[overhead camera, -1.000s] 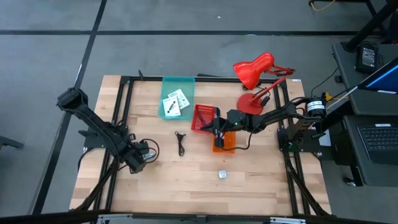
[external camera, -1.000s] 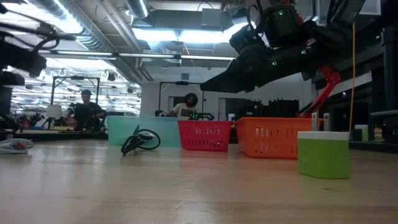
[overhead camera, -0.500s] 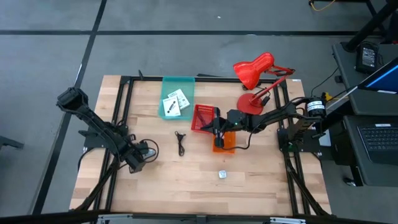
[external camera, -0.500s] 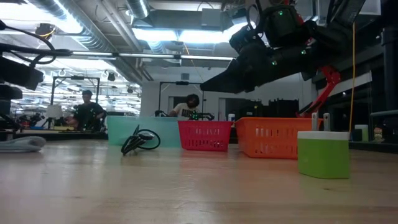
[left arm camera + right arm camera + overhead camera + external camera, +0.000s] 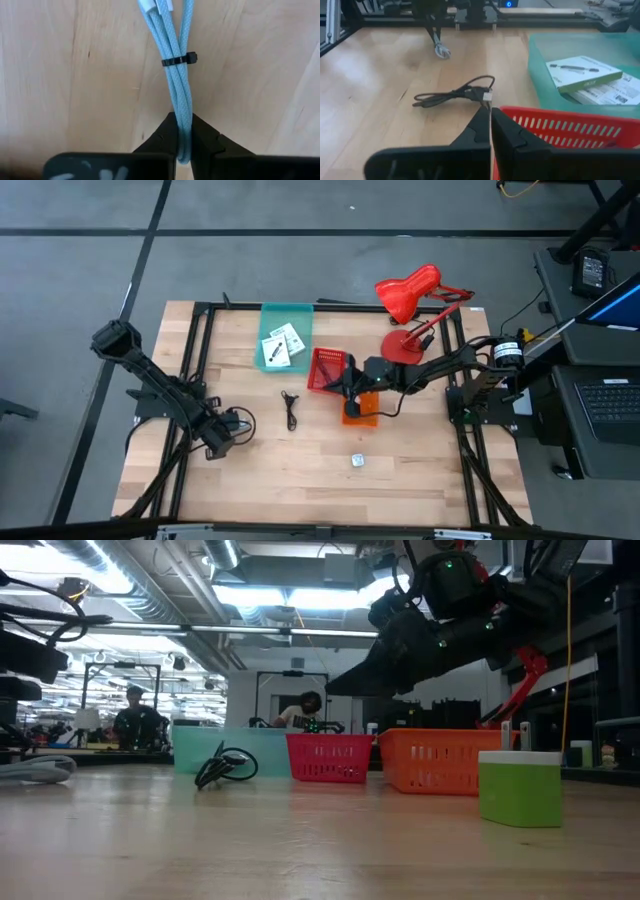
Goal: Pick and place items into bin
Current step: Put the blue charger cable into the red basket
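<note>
A pale blue cable bundle (image 5: 176, 75), tied with a black zip tie (image 5: 179, 60), lies on the wood at the table's left. My left gripper (image 5: 217, 445) points down and is shut on it. A black cable (image 5: 291, 411) lies mid-table. Two white cards (image 5: 281, 345) rest in the teal bin (image 5: 287, 312). A small white piece (image 5: 356, 461) sits nearer the front edge. My right gripper (image 5: 490, 120) is shut and empty, hovering above the red basket (image 5: 322, 372) and the orange basket (image 5: 362, 411). My left gripper pinches the pale blue cable bundle near its looped end (image 5: 184, 131) between its two fingers, several strands together. The fingers come from above, pointing down, one on each side of the bundle. The rest of the bundle (image 5: 40, 768) lies on the table.
A red desk lamp (image 5: 410, 305) stands at the back right. A green block (image 5: 520, 788) shows near the low camera. Black frame rails (image 5: 190, 365) run along the table's sides. People sit in the room beyond the table.
My left gripper has come down a little onto the pale blue cable and taken hold of it. In the low view the cable's visible end has shifted slightly along the table. My right arm has dipped slightly.
</note>
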Available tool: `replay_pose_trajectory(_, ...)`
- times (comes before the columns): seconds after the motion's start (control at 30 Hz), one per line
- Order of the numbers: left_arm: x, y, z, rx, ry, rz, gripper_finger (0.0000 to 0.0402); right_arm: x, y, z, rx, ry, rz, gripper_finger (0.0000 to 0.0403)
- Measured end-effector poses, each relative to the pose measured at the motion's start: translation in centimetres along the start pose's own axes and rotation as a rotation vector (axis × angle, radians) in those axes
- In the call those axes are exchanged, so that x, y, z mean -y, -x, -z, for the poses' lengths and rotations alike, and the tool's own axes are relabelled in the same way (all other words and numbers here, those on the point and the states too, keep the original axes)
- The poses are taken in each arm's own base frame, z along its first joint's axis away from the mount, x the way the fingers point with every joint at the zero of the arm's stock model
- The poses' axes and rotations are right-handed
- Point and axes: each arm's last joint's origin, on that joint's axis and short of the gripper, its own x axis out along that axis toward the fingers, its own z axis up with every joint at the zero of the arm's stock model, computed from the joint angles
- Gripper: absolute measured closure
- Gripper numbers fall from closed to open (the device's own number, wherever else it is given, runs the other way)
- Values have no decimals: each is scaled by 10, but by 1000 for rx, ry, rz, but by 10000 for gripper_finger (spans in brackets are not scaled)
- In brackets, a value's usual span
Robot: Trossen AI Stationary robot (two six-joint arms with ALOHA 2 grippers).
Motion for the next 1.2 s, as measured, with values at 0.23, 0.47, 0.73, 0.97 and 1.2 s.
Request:
replay_pose_trajectory(0.23, -4, 10, -1, 101, -40, 7, 388, -5, 0, 3, -30, 6, -16, 402)
replay_pose_trajectory(0.47, -10, 26, -2, 251, -58, 53, 388, -13, -1, 3, -34, 44, -40, 402)
replay_pose_trajectory(0.73, -4, 54, -15, 617, -173, 146, 388, -15, -1, 3, -31, 44, -44, 402)
replay_pose_trajectory(0.97, 11, 65, -33, 863, -283, 139, 388, -23, -1, -2, 19, 53, -64, 402)
replay_pose_trajectory(1.2, 26, 57, -61, 956, -358, 168, 387, -46, 1, -13, 141, 124, -128, 402)
